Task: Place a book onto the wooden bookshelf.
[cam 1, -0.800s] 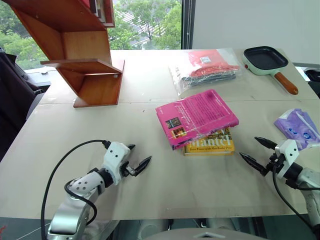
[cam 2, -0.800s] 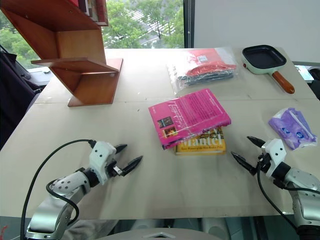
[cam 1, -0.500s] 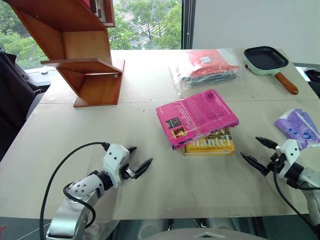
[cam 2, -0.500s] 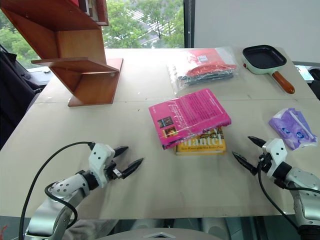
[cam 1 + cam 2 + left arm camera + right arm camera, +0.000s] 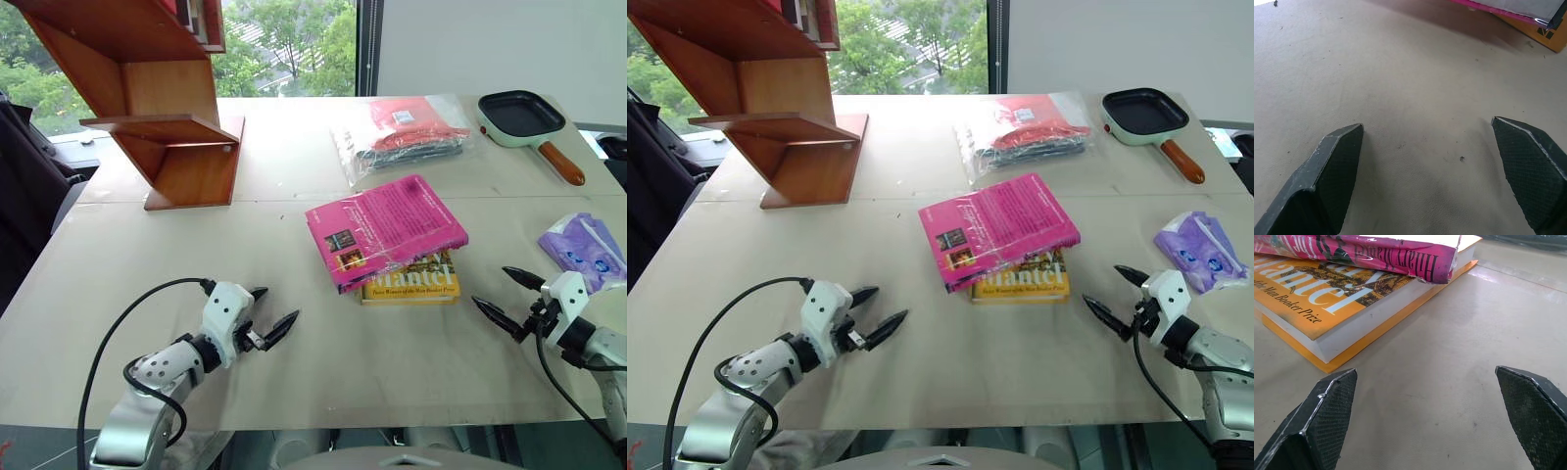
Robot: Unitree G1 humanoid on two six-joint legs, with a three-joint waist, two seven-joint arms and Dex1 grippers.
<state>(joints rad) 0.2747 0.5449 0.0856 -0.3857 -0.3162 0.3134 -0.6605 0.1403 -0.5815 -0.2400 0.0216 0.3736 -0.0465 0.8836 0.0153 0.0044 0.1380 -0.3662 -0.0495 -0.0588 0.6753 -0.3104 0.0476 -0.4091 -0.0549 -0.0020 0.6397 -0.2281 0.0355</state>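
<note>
The pink book (image 5: pixel 384 227) lies flat in the middle of the table, stacked askew on a yellow book (image 5: pixel 411 278); its spine (image 5: pixel 1366 252) faces the right wrist view. The reddish-brown wooden bookshelf (image 5: pixel 157 98) stands at the table's far left. My left gripper (image 5: pixel 269 311) hovers low over the bare table near the front left, open and empty, well short of the books. My right gripper (image 5: pixel 507 296) is open and empty at the front right, just right of the books, with black fingertips (image 5: pixel 1327 406) wide apart.
A green-rimmed pan with a wooden handle (image 5: pixel 529 122) and a clear bag of red items (image 5: pixel 407 132) sit at the far right. A purple packet (image 5: pixel 583 250) lies by the right edge. Bare table (image 5: pixel 1415 83) stretches between my left gripper and the books.
</note>
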